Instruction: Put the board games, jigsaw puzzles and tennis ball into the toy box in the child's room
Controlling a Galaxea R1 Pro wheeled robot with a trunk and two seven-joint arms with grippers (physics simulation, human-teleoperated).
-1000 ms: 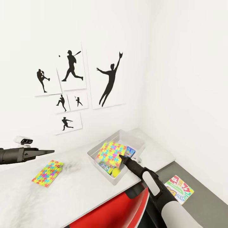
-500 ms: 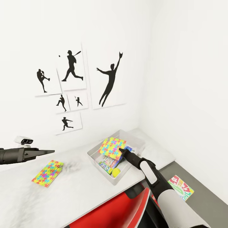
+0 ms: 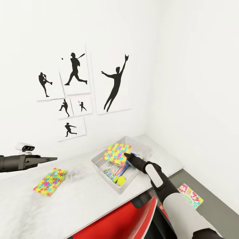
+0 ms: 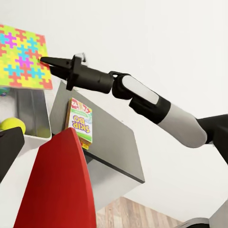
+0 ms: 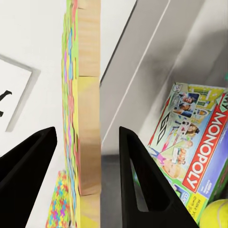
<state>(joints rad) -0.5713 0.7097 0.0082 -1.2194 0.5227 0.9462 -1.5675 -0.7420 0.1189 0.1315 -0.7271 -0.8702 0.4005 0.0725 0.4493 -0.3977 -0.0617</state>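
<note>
A jigsaw puzzle (image 3: 117, 153) is held over the toy box (image 3: 143, 148) by the right gripper (image 3: 126, 156), and in the right wrist view the thin square (image 5: 80, 114) is seen edge-on between the two fingers, which are only partly closed, so a gap is seen on each side and the grip is judged to be loose. If the puzzle is released at this tilt, it could lean on the bin wall or slide out over the rim. In the box a Monopoly game (image 5: 192, 147) and the tennis ball (image 3: 121, 180) are already lying. The second puzzle (image 3: 50, 181) is left on the table (image 3: 83, 196), near the left gripper (image 3: 53, 159), whose opening cannot be told. The SKIP-BO box (image 4: 80, 121) on the lower dark wing is read clearly in the left wrist view, while in the head view it is partly hidden behind the right arm.
</note>
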